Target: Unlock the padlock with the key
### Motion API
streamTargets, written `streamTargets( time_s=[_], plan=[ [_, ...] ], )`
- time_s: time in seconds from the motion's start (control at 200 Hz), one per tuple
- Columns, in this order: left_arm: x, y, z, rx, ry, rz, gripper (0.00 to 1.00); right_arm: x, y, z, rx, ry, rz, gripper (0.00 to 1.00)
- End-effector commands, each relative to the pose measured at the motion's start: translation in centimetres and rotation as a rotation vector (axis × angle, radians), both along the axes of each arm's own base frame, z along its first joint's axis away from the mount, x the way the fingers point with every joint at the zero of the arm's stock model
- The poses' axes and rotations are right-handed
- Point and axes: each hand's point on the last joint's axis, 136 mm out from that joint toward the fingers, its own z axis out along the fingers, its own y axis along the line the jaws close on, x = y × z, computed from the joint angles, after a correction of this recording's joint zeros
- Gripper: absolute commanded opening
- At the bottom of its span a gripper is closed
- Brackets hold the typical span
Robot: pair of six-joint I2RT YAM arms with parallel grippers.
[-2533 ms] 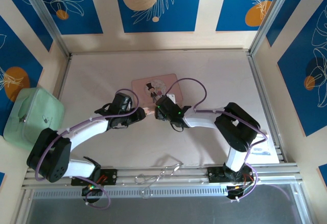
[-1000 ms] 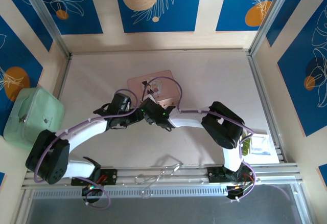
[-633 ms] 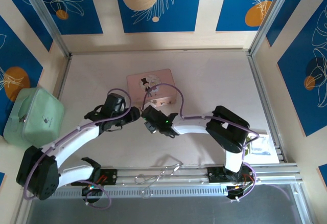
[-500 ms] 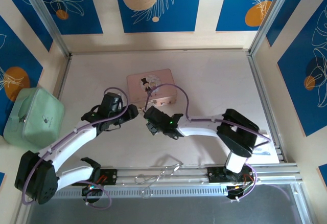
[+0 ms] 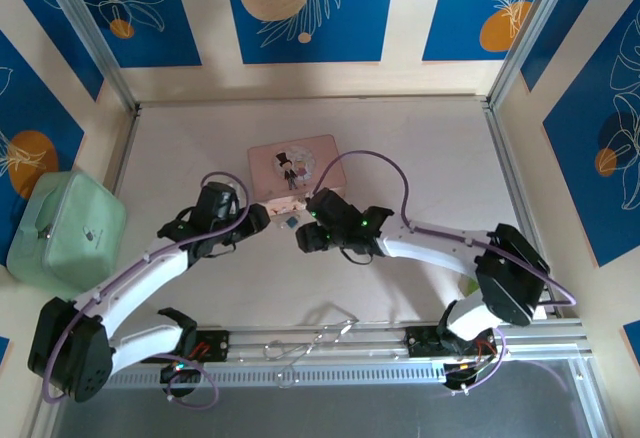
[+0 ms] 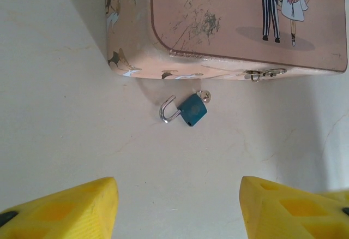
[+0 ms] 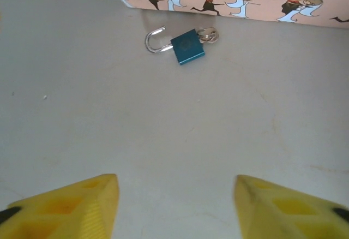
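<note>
Judging by how things lie, you are between grasps: the left pincer (image 6: 177, 211) and the right pincer (image 7: 177, 209) both stand wide, holding nothing, each looking down at the padlock (image 6: 192, 109).

The tabletop (image 5: 420, 148) is pale, matte and faintly veined. On it sits the pink tin (image 6: 218, 15), a rectangular box with rounded corners, its printed metal scuffed and a small silvery clasp on its front wall. Each pincer shows two blunt yellow fingertips (image 6: 60, 209), plastic by the look, with shallow recesses moulded in.

The padlock lies flat just beside the tin's front wall, apart from it and between the two pincers. Its body is a small, smooth blue square, and its shackle is a thin, bright hook of steel. That shackle is already released. At the body's opposite end sits a tiny silvery piece, which I take for the key (image 7: 209, 34), seemingly seated in the lock.

Next, you probably need just one pincer to clamp the body's flat sides and pick up the open padlock. It looks slick and slight, so expect slipping.
</note>
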Motion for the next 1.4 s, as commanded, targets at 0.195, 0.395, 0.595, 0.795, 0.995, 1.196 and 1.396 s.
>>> streamTargets(
  time_s=[0.195, 0.395, 0.595, 0.795, 0.995, 1.196, 1.396],
  plan=[
    [-1.5, 3.2, -0.6, 0.003, 0.025, 0.096, 0.61, 5.8, 3.8, -2.6, 0.019, -0.012, -0.175, 0.53],
    [-2.6, 4.3, -1.5, 0.010, 0.042, 0.107, 0.61, 8.3, 3.9, -4.5, -0.030, -0.012, -0.309, 0.54],
    [-3.1, 4.7, -1.4, 0.010, 0.041, 0.101, 0.61, 8.7, 4.0, -7.3, -0.087, 0.045, -0.337, 0.50],
    [-3.0, 4.7, -1.0, 0.006, 0.033, 0.095, 0.61, 8.0, 2.7, -9.4, -0.179, 0.102, -0.355, 0.46],
    [-2.7, 4.8, -0.3, 0.006, 0.014, 0.093, 0.61, 3.9, -0.5, -9.5, -0.223, 0.205, -0.372, 0.42],
    [-1.9, 4.5, -0.3, 0.001, 0.011, 0.095, 0.61, 0.1, -3.2, -9.7, -0.214, 0.277, -0.402, 0.41],
    [-0.8, 4.1, 0.8, 0.006, 0.010, 0.078, 0.61, 0.3, -2.4, -3.8, -0.146, 0.145, -0.334, 0.43]
  ],
)
